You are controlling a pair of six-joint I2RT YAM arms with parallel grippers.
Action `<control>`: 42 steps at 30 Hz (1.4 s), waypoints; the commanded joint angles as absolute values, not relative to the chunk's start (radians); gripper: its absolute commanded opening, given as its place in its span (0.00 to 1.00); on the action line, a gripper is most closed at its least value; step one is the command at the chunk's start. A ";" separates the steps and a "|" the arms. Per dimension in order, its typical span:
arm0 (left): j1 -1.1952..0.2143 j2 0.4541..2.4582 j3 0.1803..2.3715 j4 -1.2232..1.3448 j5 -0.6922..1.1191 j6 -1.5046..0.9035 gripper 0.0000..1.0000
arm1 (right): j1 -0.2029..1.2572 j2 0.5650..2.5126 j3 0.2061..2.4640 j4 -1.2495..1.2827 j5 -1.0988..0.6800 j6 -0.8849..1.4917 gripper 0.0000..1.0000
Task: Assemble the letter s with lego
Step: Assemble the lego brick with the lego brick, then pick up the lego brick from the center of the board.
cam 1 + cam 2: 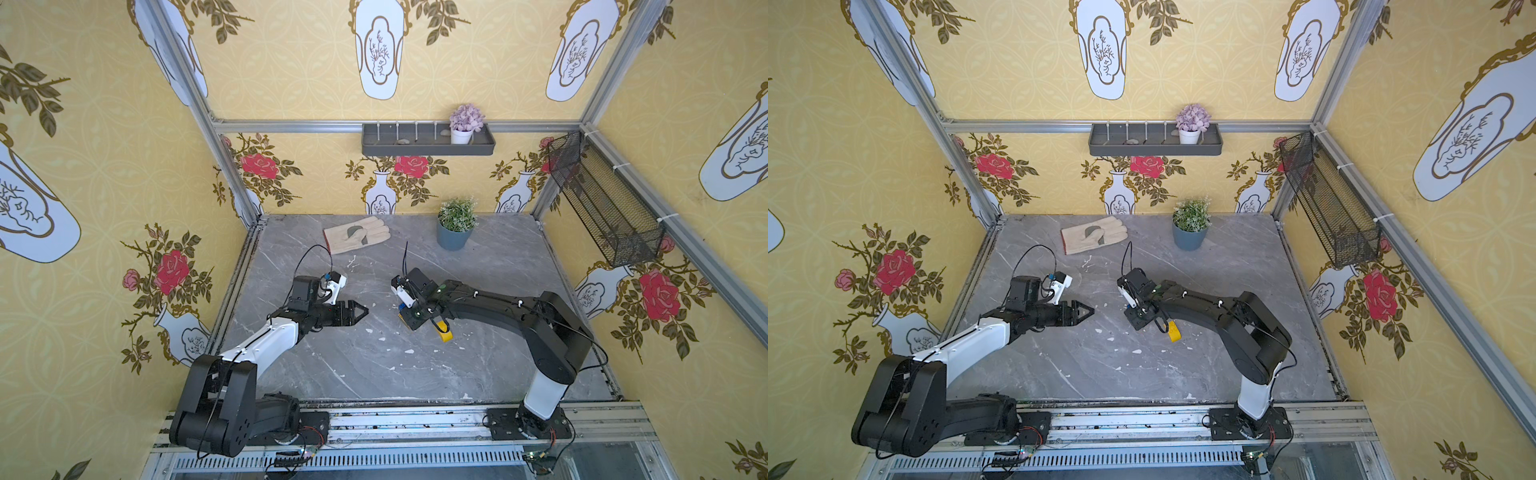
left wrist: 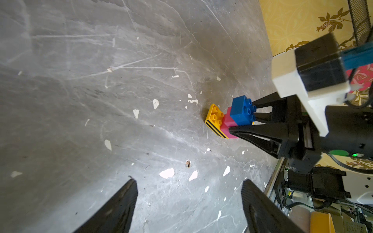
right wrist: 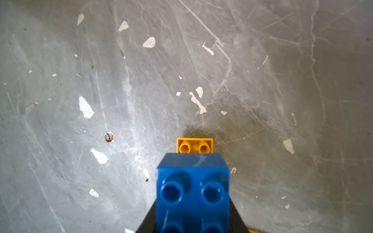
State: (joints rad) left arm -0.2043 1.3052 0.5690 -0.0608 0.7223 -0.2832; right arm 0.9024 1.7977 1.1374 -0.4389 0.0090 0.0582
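A lego stack stands near the table's middle: a blue square brick (image 2: 241,110) on a pink one (image 2: 227,123), on a yellow oblong one (image 2: 215,116) that rests on the table. My right gripper (image 2: 242,119) points down and is shut on the pink and blue bricks. In the right wrist view the blue brick (image 3: 192,189) fills the space between the jaws, with the yellow brick's end (image 3: 194,146) beyond it. In both top views the arm hides most of the stack (image 1: 401,309). A second yellow brick (image 1: 444,333) lies beside that wrist. My left gripper (image 2: 188,185) hovers open and empty to the left (image 1: 365,309).
A work glove (image 1: 357,239) lies at the back of the grey table (image 1: 374,374). A potted plant (image 1: 455,226) stands at the back right. A wire basket (image 1: 602,199) hangs on the right wall and a shelf (image 1: 428,141) on the back wall.
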 commanded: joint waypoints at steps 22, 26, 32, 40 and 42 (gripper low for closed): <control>-0.193 1.317 0.567 -0.038 0.738 -0.268 0.84 | 0.901 1.757 1.172 -0.587 0.086 0.062 0.67; -0.193 1.301 0.569 -0.041 0.733 -0.263 0.83 | 0.896 1.639 1.194 -0.672 0.070 0.083 0.74; -0.196 1.243 0.572 -0.024 0.697 -0.259 0.83 | 0.757 1.501 1.196 -0.894 -0.139 0.244 0.86; -0.221 1.136 0.563 0.038 0.640 -0.267 0.83 | 0.727 1.508 1.082 -0.963 -0.194 0.320 0.85; -0.233 1.128 0.563 0.044 0.638 -0.265 0.83 | 0.726 1.547 1.082 -0.934 -0.171 0.307 0.83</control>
State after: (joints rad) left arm -0.2234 1.1351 0.5690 0.0029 0.6590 -0.2695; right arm 0.7280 1.5150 1.0847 -0.9466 -0.1719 0.2916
